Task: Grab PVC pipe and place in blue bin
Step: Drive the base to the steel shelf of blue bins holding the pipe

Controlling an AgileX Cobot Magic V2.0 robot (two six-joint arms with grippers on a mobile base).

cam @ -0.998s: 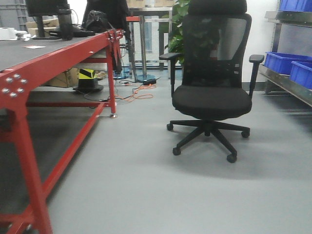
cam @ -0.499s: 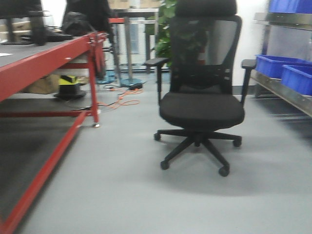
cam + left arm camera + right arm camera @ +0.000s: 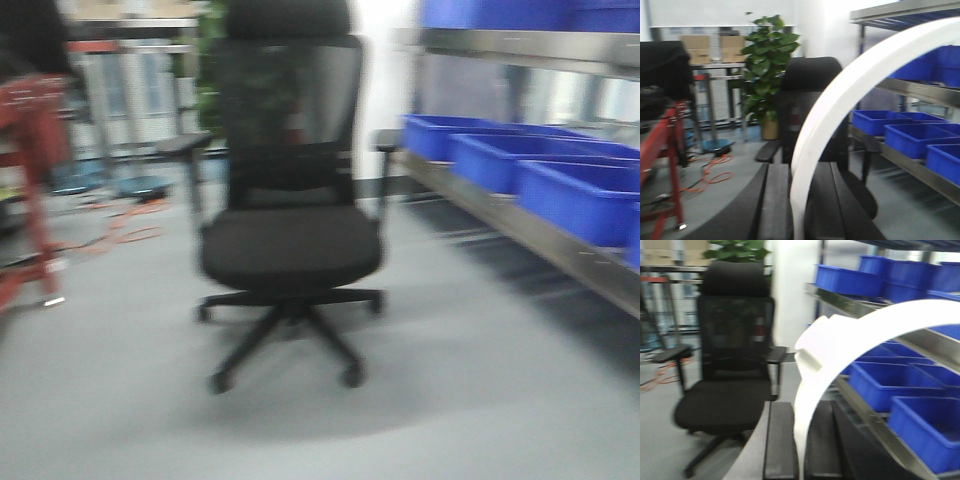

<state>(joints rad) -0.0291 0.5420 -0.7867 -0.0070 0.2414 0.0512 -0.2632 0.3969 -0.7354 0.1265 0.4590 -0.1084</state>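
Standing mid-floor in the blurred front view, a black chair [image 3: 290,240] fills the open ground between a red table [image 3: 30,150] on the left and a steel shelf [image 3: 520,235] on the right. A row of blue bins [image 3: 570,195] sits on that shelf. An orange cable [image 3: 120,225] trails on the floor behind the chair, and a plant [image 3: 765,65] stands beyond it.

The left gripper [image 3: 799,170] is clamped on a white pipe [image 3: 850,85]. Its arc rises from between the fingers [image 3: 772,200] and bends up and right, towards the shelf side, its far end out of frame.

The right gripper [image 3: 802,407] likewise grips a second pipe [image 3: 880,325], curving up, then right, across the bins. A stepped edge shows at the arc's upper left.
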